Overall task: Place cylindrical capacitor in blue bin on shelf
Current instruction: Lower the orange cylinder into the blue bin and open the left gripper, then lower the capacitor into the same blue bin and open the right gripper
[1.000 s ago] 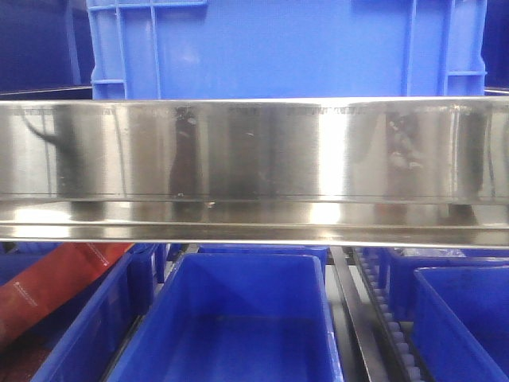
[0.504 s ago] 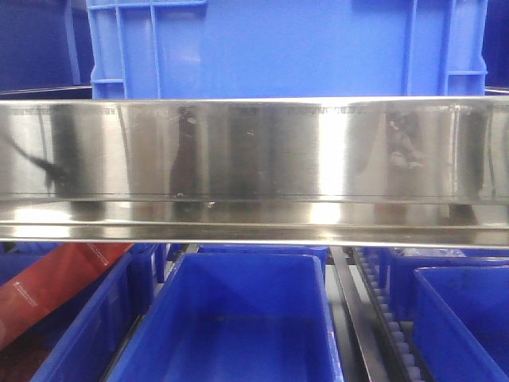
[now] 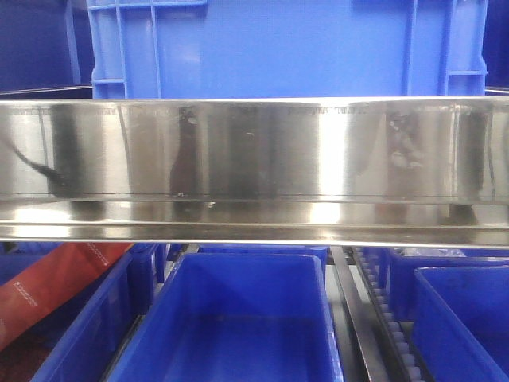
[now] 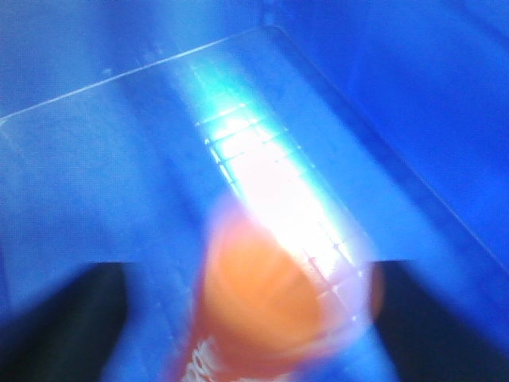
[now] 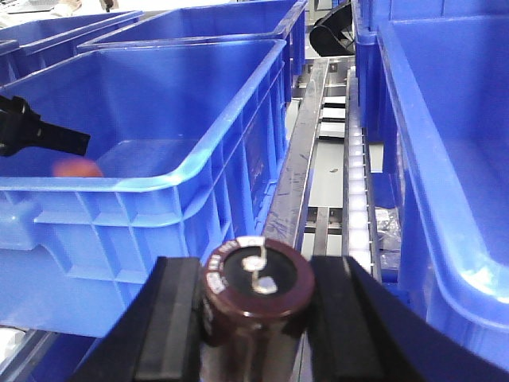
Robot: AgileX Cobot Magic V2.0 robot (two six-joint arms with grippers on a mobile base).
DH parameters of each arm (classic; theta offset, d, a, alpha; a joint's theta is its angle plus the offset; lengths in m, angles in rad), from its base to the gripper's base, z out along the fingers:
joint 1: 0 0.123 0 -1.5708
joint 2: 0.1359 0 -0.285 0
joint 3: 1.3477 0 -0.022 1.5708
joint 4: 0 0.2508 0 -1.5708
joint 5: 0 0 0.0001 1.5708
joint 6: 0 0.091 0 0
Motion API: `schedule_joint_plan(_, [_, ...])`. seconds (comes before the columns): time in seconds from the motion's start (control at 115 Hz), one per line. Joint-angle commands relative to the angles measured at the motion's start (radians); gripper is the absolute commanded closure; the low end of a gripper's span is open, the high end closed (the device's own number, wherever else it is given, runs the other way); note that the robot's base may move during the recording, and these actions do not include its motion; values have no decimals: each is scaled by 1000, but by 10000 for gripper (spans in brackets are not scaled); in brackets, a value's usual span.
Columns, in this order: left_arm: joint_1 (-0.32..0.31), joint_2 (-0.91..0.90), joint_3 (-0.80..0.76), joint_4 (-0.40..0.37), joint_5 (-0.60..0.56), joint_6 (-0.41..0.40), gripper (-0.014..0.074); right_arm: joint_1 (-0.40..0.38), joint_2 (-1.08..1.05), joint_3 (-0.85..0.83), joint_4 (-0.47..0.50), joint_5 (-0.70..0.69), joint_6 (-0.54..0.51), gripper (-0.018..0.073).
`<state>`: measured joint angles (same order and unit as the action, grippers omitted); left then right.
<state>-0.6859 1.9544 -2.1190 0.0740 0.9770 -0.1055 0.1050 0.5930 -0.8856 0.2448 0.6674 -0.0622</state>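
Front view shows one shelf (image 3: 254,159), its mirror-like rail crossing the whole picture. One upper bin (image 3: 278,48) stands above the rail. Three open bins make the front row below it: left bin (image 3: 87,326), centre bin (image 3: 238,318) and right bin (image 3: 465,318).

Right wrist view shows one capacitor (image 5: 258,318), dark brown and cylindrical, clamped between the two black fingers (image 5: 179,318) of the right gripper (image 5: 258,274). The end with two metal terminals faces up toward the camera. The long axis stands upright in the picture, and the body runs down out of frame. The capacitor is outside every bin, in front of the near bin (image 5: 159,215) and its outer wall, beside one roller track (image 5: 358,199).

Left wrist view is badly blurred. The left gripper (image 4: 250,318) is over a blue bin floor with one orange shape (image 4: 270,294) between its two dark fingers. I cannot tell whether the jaws grip it.
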Motion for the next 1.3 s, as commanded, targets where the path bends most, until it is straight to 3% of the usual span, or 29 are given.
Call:
schedule_joint_plan(0.0, [-4, -21, -10, -8, 28, 1, 8, 0, -5, 3, 4, -33, -3, 721])
schedule_joint_plan(0.122, [-6, -51, -10, -8, 69, 1, 61, 0, -5, 3, 4, -33, -3, 721])
schedule_joint_plan(0.209, [-6, -95, -10, -4, 88, 1, 182, 0, -5, 3, 4, -33, -3, 721])
schedule_joint_plan(0.443, [-6, -289, 39, 28, 139, 1, 707, 0, -5, 3, 4, -33, -3, 721])
schedule_joint_plan(0.652, [-6, -520, 301, 89, 78, 1, 707, 0, -5, 3, 4, -33, -3, 721])
schedule_joint_plan(0.93, [-6, -957, 789, 73, -168, -15, 707, 0, -5, 1, -5, -33, -41, 721])
schedule_joint_plan(1.052, [-6, -1145, 960, 59, -241, -71, 707, 0, 4, -16, -6, -33, -93, 721])
schedule_joint_plan(1.139, [-6, -1269, 1063, 59, -264, -116, 707, 7, 28, -48, -6, -33, -117, 721])
schedule_joint_plan(1.295, [-6, -1455, 1199, 59, -262, -128, 707, 56, 136, -169, -6, -30, -157, 721])
